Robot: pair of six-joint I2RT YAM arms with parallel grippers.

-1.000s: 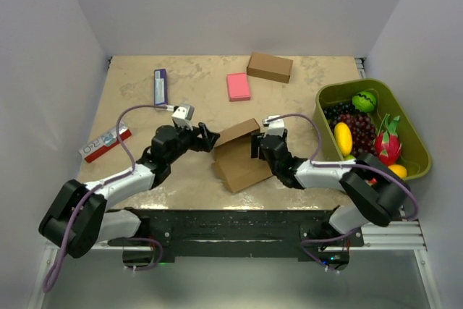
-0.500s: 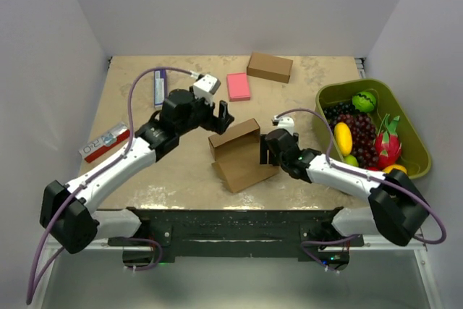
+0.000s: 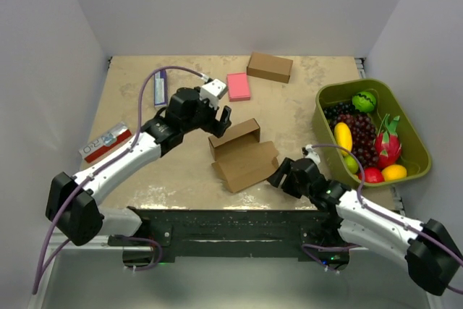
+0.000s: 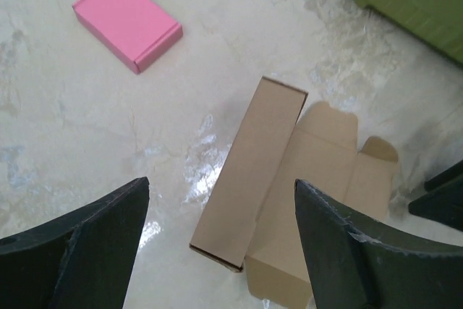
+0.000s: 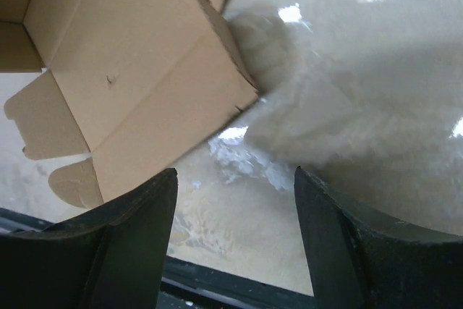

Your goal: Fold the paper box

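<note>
The paper box [image 3: 244, 158] was seen half-open near the middle of the table [image 3: 304, 106], its long axis laid left to right, the right end tipped slightly farther. The left gripper [image 3: 221, 122] was held well above its far-left end, jaws spread and empty; the right gripper [image 3: 279, 176], likewise parted and empty, was placed just off the near-right corner. The raised wall was judged nearer the left.

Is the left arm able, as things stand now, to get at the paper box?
Probably yes. The left gripper hangs open high above the far left edge of the paper box, with nothing between them. The right gripper, also open, sits off the box's near right corner, out of the way.
</note>
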